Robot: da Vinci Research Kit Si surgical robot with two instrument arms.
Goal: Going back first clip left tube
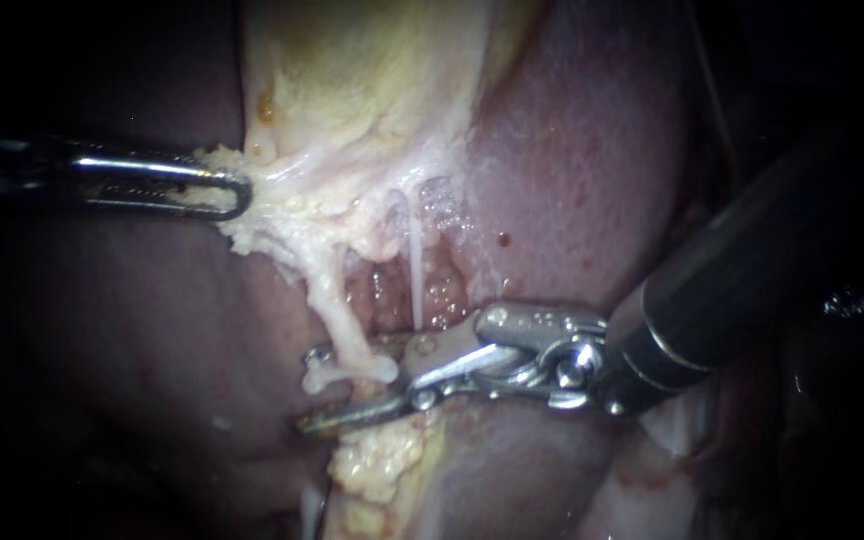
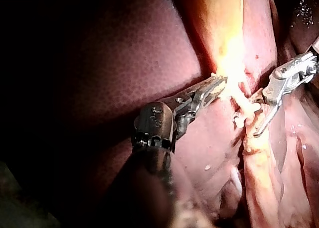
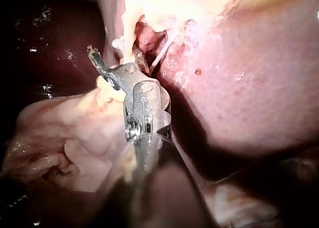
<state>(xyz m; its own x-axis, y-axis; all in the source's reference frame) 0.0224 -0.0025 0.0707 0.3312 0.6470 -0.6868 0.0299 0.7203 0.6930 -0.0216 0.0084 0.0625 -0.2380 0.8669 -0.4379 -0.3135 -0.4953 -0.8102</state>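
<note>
The steel-jawed right instrument (image 1: 307,392) stands open astride the pale cord-like left tube (image 1: 327,300), which runs crosswise to the jaws. The white clip (image 1: 347,372) sits on the tube between them. The way back probably lies along the instrument's own shaft. The left instrument (image 1: 237,195) clamps pale fatty tissue (image 1: 272,215).

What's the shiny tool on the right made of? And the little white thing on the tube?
Right instrument: looks like metal, polished silver; it glints brightly in the light. Clip on the left tube: probably plastic, smooth matte white, with no metallic shine, though I can't be sure.
</note>
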